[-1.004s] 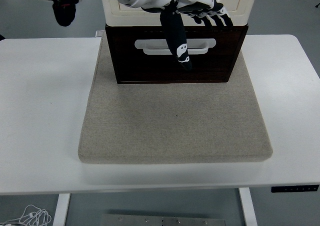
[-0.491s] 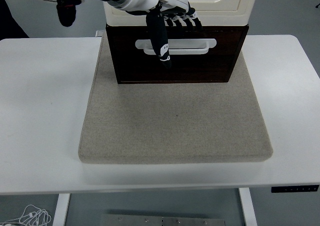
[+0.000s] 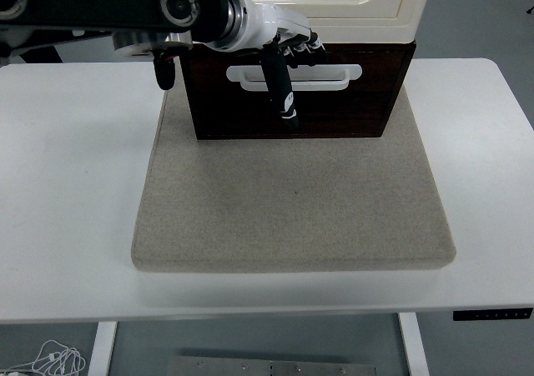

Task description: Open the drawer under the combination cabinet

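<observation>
Drawer: dark brown wooden drawer front (image 3: 334, 109) with a white slotted bar handle (image 3: 321, 74), sitting under the cream cabinet body (image 3: 350, 1) at the far middle of the grey felt mat (image 3: 292, 201). Likely rigid, moderately heavy, sliding on runners; the smooth handle is the only sensible hold, fingers hooked through the slot, pull straight toward the near edge. Left hand (image 3: 284, 55), white-shelled with black fingers, is at the handle's left half, fingers open just above its top, thumb hanging down the front; firm grip not confirmed. Mat should resist sliding; cabinet may still creep. White surface (image 3: 75, 193) offers ample room in front. Right arm not visible.
</observation>
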You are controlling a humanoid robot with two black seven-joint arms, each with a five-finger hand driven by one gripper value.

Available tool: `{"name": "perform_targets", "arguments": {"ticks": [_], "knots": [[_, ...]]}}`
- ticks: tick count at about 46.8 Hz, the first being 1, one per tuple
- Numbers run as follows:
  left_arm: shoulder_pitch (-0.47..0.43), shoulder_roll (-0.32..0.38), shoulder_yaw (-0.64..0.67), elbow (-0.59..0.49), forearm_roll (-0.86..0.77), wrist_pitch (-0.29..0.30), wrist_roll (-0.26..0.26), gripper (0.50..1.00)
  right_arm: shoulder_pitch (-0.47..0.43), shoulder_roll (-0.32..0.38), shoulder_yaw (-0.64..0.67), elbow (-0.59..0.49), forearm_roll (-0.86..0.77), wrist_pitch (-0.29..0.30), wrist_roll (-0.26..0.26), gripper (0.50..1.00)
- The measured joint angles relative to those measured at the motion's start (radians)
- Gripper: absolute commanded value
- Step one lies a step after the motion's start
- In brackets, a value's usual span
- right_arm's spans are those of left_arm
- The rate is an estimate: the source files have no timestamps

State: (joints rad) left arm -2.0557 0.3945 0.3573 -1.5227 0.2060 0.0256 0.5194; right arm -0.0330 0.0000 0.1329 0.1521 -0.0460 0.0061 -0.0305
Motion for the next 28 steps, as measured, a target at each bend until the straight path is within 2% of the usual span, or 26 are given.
{"name": "perform_targets", "arguments": {"ticks": [6,19,28], "knots": [[0.0,-0.025,0.002,-0.001,0.001,0.029,0.017,1.0,-0.001,0.0,0.0,0.0,0.0,0.0,0.0,0.926],[0.036,-0.079,0.009,0.009,0.014,0.144,0.034,1.0,0.0,0.0,0.0,0.0,0.0,0.0,0.0,0.926],[0.065,-0.094,0.009,0.032,0.018,0.162,0.034,1.0,-0.001,0.0,0.001,0.0,0.0,0.0,0.0,0.926]]}}
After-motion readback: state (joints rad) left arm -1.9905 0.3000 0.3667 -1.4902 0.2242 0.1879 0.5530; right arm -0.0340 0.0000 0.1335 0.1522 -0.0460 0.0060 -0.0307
